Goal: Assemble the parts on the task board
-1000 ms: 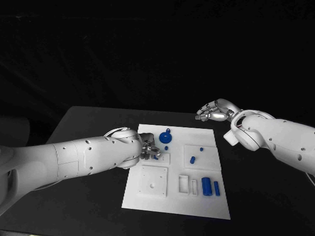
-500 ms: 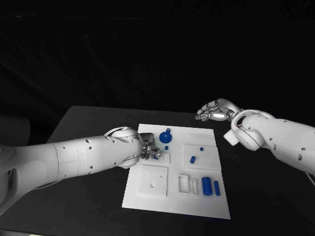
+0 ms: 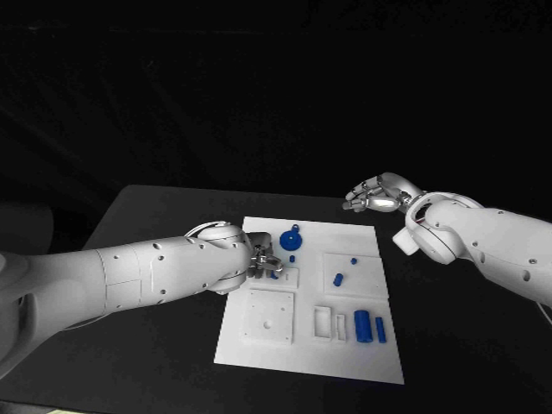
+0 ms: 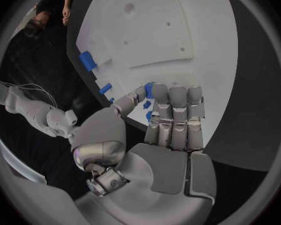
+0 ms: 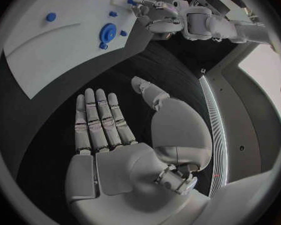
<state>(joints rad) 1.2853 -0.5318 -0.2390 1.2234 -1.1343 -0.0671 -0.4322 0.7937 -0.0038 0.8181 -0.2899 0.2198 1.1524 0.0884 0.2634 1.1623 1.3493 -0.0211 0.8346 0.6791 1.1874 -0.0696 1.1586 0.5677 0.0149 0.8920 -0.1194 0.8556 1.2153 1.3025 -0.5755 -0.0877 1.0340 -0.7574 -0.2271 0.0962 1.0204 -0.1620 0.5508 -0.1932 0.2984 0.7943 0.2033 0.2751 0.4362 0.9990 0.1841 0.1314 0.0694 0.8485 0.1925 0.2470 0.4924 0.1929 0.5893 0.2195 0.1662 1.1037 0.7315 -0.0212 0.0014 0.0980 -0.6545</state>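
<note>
Left hand [image 3: 261,261] is down on the white task board [image 3: 351,360], pinching a small blue part [image 4: 149,89] in its fingertips. Right hand [image 3: 378,195] is open and holds nothing, off the board's far corner, above the black table [image 3: 152,216].

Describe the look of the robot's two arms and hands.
Both arms are smooth white shells with small dark screw holes. The left hand and right hand are silver metal with segmented fingers and rounded thumb bases. Thin pale cables run along the right arm.
</note>
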